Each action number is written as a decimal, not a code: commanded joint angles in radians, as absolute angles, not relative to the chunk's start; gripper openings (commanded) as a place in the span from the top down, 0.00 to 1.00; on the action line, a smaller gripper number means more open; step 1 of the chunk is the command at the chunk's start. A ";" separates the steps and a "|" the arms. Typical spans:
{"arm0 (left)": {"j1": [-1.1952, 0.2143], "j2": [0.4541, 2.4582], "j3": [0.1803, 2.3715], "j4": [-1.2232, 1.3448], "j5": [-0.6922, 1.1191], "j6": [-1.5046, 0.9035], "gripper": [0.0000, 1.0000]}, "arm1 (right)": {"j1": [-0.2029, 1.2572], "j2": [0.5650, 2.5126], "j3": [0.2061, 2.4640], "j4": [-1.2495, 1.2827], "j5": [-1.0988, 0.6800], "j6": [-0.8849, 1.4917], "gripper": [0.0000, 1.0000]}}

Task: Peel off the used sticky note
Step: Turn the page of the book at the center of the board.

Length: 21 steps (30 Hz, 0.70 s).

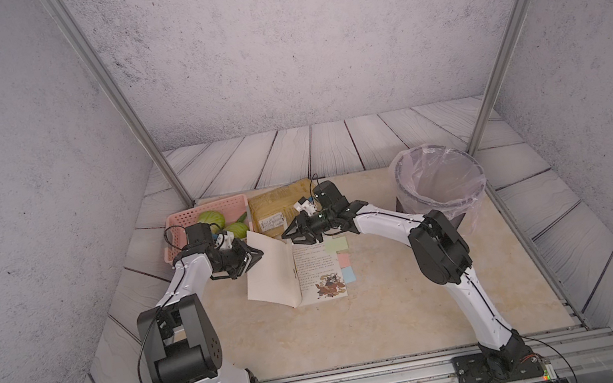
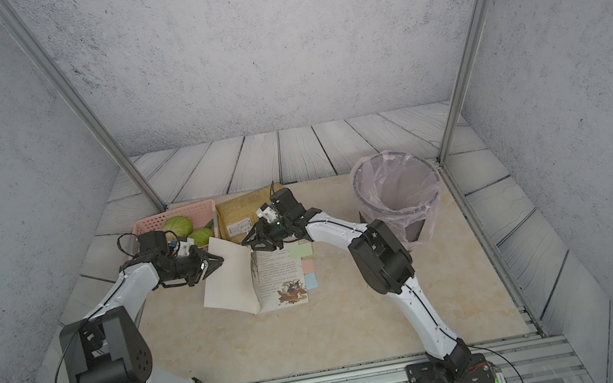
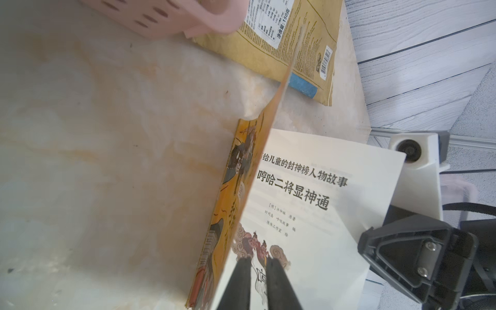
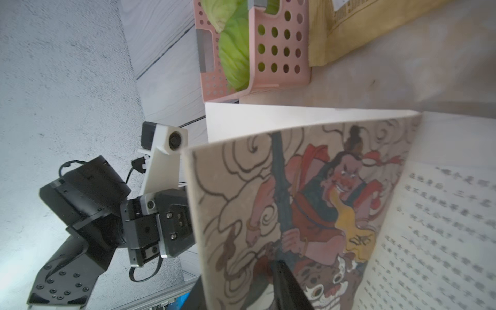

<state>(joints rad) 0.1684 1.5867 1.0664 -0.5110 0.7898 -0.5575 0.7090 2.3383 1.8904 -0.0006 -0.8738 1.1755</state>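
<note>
A: Where are the notes?

B: Three stick out past the right edge of the open book (image 1: 318, 270), mid-frame in both top views. A green note (image 1: 335, 244) is highest, a pink note (image 1: 344, 258) is under it and a blue note (image 1: 348, 275) is lowest. Only the parts beyond the page show, except that the green one also shows over the page. Any writing is too small to read, so I cannot tell which is the used one.

A: And the left gripper?

B: The left gripper (image 1: 257, 257) sits at the left edge of a raised leaf (image 1: 270, 274) that tilts up from the spine. In the left wrist view its jaws are all but closed, with a thin slit between the fingers (image 3: 240, 284). The cover (image 3: 236, 193) stands edge-on just beside them, with the title page (image 3: 308, 214) behind. I cannot make out whether paper is pinched in that slit.

A: The right one?

B: The right gripper (image 1: 291, 240) hangs over the book's top edge, jaws partway open, gripping nothing I can see. Its wrist camera shows one finger (image 4: 284, 284) in front of an illustrated leaf (image 4: 295, 201). The other finger is cut off or hidden behind the paper.

A: Anything else covered?

B: The left arm hides part of the basket (image 1: 222, 204), upper left of the book, which has greens (image 1: 210, 218) in it. The right arm overlaps the packet (image 1: 277, 201). The bin (image 1: 446, 205), at right, is lined with a bag, and the film blurs its inside.
</note>
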 commanded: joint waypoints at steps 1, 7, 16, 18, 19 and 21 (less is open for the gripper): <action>0.180 1.594 1.059 -0.504 0.784 -0.543 0.83 | 0.733 2.399 1.915 0.179 -0.919 1.322 0.61; 0.219 1.575 1.059 -0.506 0.802 -0.555 0.76 | 0.757 2.460 1.967 0.174 -0.920 1.332 0.60; 0.246 1.550 1.026 -0.467 0.829 -0.577 0.73 | 0.765 2.512 2.030 0.197 -0.913 1.354 0.42; 0.246 1.547 1.023 -0.465 0.833 -0.578 0.72 | 0.767 2.532 2.042 0.207 -0.909 1.367 0.42; 0.246 1.543 1.019 -0.459 0.838 -0.580 0.71 | 0.767 2.541 2.043 0.218 -0.906 1.379 0.43; 0.246 1.534 1.013 -0.448 0.852 -0.584 0.68 | 0.770 2.561 2.043 0.248 -0.904 1.407 0.44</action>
<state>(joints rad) 0.2413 1.5688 1.0294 -0.4652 0.8211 -0.5823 0.7639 2.5153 2.0304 0.2085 -0.9062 1.3678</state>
